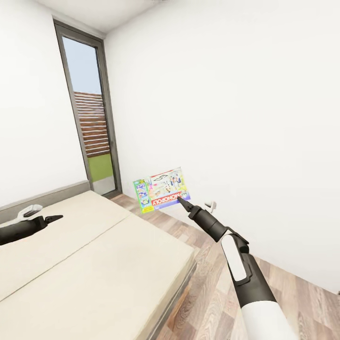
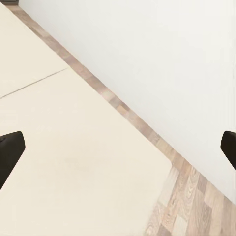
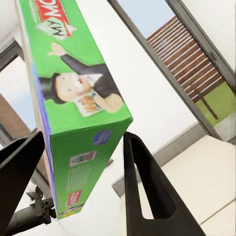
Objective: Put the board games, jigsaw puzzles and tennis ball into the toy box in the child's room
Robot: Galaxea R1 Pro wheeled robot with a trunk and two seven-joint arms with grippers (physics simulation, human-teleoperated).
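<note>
Head view, right gripper (image 1: 181,200): closed on the lower edge of the Monopoly box (image 1: 162,189), arm stretched forward over the floor (image 1: 212,288)
Head view, Monopoly box: held up in the air on edge, printed face toward the camera, logo upside down, past the far corner of the bed (image 1: 94,264) and in front of the white wall (image 1: 236,118)
Head view, left gripper (image 1: 53,218): hangs over the bed near the grey headboard (image 1: 45,196); from here I cannot tell how its fingers stand
Head view, bed: plain beige mattress with a seam along it
Head view, window (image 1: 89,113): tall, dark-framed, in the corner beyond the bed

Left wrist view, left gripper (image 2: 118,147): open, dark fingertips (image 2: 10,152) at the two edges of the picture and well apart, with nothing between them
Left wrist view, bed (image 2: 73,162): bare mattress below the gripper, with wood floor (image 2: 187,201) and wall beyond its edge

Right wrist view, right gripper (image 3: 81,162): black fingers (image 3: 142,191) on either side of the box, clamped on it
Right wrist view, Monopoly box (image 3: 73,88): green side with the top-hatted figure, narrow edge toward the camera
Right wrist view, window (image 3: 187,59): slatted fence and grass outside
</note>
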